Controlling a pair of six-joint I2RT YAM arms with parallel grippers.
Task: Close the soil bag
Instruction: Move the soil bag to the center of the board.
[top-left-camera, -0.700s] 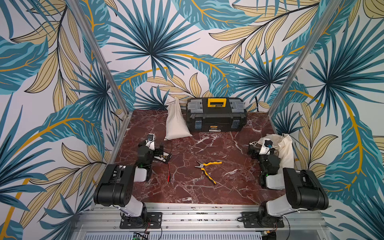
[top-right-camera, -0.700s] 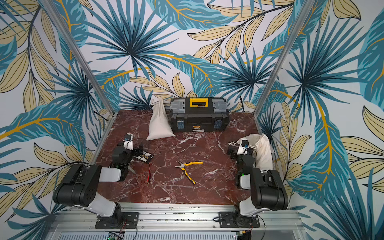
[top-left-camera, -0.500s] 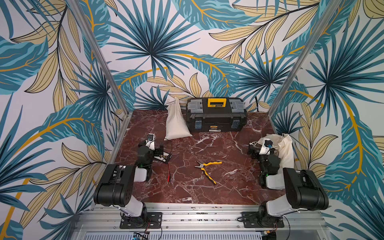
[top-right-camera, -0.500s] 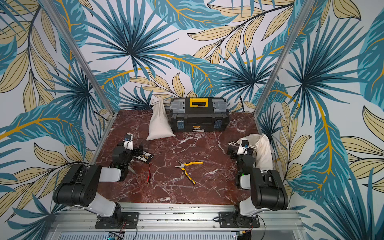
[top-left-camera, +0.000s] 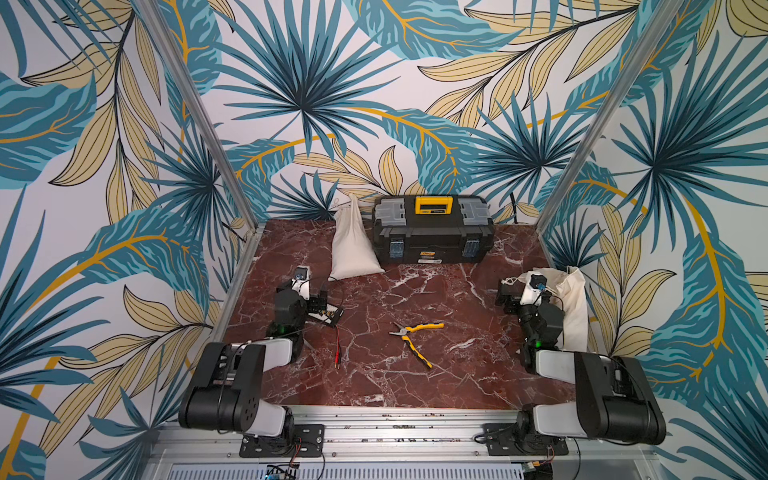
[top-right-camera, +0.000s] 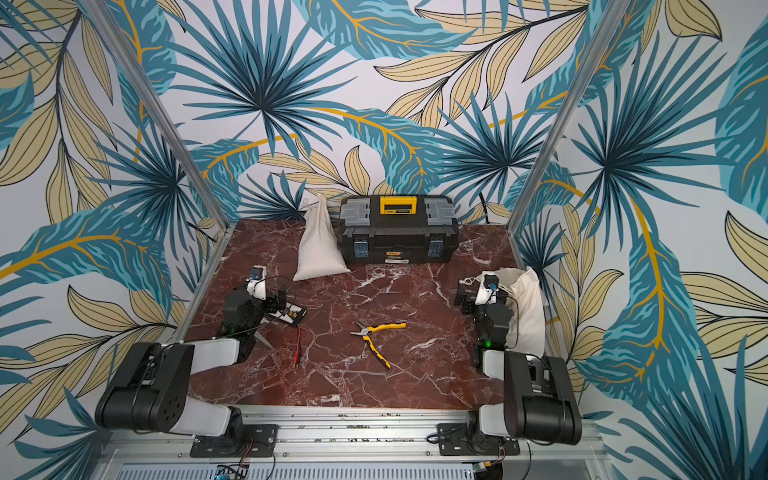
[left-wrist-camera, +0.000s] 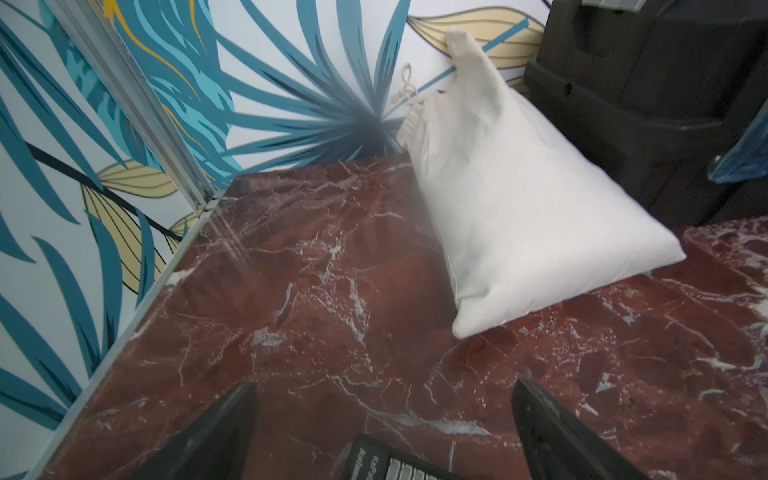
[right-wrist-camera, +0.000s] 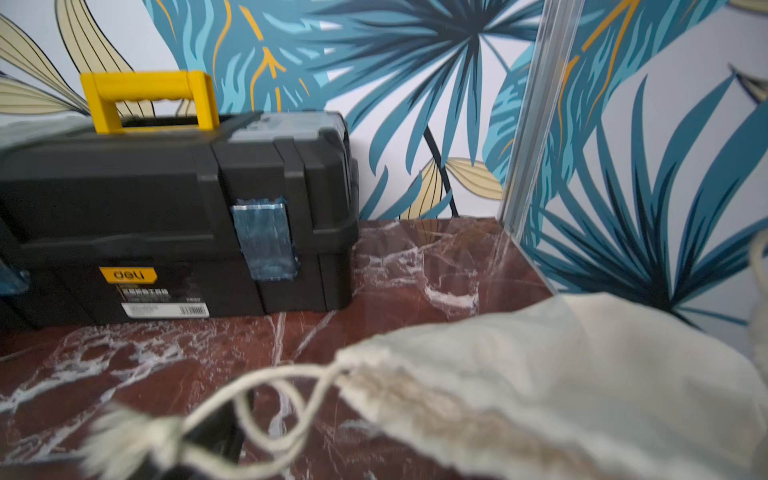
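- Soil bag (top-left-camera: 575, 307), pale cloth, slumps at the right edge of the bench (top-left-camera: 415, 386). Its neck is gathered, with brown smears on the cloth there. Contents hidden.
- Its drawstring (right-wrist-camera: 266, 386) loops toward the right gripper (top-left-camera: 503, 297). That pincer stands apart and clamps nothing.
- Left gripper (left-wrist-camera: 384, 384) sits near the left edge, jaws wide apart by a small black case.
- Second cloth bag (top-left-camera: 353, 249) leans on the black toolbox (top-left-camera: 432, 232) at the back edge. Bag neck cinched, toolbox lid down, contents of both unseen.

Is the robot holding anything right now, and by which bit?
Nothing is held. The left gripper is open and empty. The right gripper is open too; the drawstring of the soil bag just lies by it.
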